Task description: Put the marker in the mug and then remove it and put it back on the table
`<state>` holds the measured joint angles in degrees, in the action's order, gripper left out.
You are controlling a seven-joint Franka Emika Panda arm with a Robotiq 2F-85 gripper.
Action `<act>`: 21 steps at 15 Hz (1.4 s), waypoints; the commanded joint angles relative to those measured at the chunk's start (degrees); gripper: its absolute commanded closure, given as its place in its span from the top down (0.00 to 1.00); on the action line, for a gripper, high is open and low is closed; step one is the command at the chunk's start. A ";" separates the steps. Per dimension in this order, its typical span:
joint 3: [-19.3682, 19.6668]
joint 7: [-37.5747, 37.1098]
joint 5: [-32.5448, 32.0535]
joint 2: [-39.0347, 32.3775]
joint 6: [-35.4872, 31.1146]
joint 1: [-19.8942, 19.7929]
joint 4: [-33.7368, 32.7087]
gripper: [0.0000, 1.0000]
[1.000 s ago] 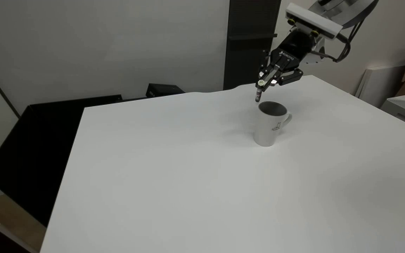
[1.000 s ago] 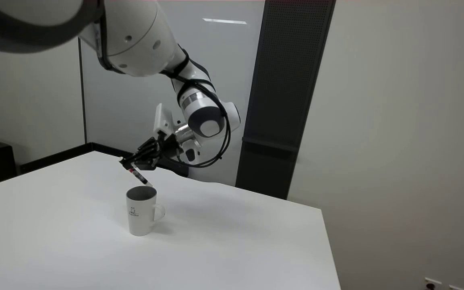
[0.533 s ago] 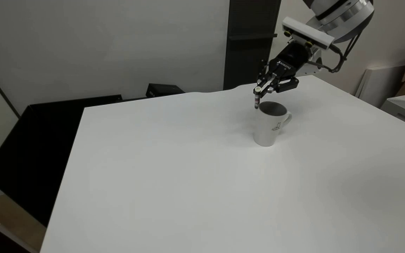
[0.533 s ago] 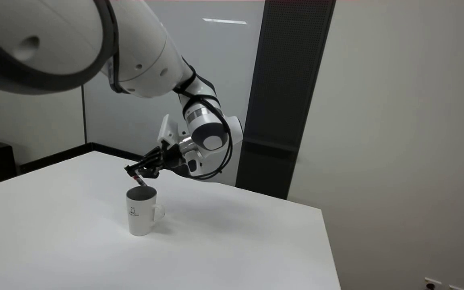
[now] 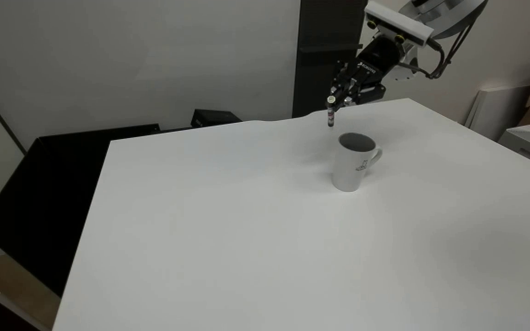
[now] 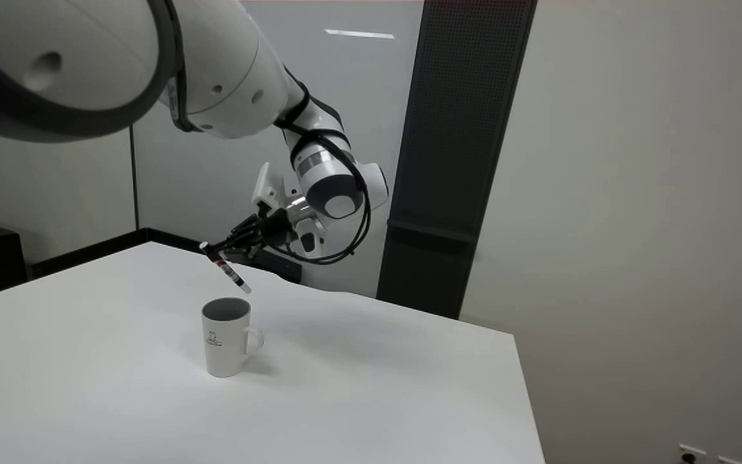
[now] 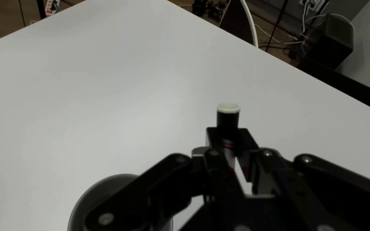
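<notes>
The white mug (image 5: 348,169) stands upright on the white table (image 5: 228,220); it also shows in an exterior view (image 6: 224,348). In the wrist view the mug (image 7: 83,205) is at the lower left, partly hidden by a gripper linkage. My gripper (image 5: 337,102) is shut on the marker (image 5: 331,116) near its upper end. The marker slants in an exterior view (image 6: 232,273), its lower end above the level of the mug's rim and clear of it. In the wrist view the marker's pale end (image 7: 228,108) sticks up past the fingertips of my gripper (image 7: 229,136).
A black box (image 5: 214,118) sits beyond the table's far edge. A dark cabinet (image 5: 48,207) stands beside the table in an exterior view. A grey wall and a dark panel (image 6: 455,161) stand behind. Cables and a black box (image 7: 329,41) lie beyond the table edge.
My gripper first went down until the marker's lower end was near the mug's rim. It has since risen, with the marker still held and now higher, clear of the rim. The mug has not moved.
</notes>
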<state>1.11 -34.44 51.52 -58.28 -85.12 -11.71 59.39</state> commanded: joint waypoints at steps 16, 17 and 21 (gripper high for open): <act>1.81 -1.80 0.65 12.59 3.00 -0.41 11.12 0.07; 1.98 -1.65 0.70 12.92 2.95 -0.36 12.17 0.07; 2.59 -1.31 1.08 13.69 2.59 -0.07 15.85 0.07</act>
<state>2.97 -35.19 51.59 -47.30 -82.31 -12.13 70.40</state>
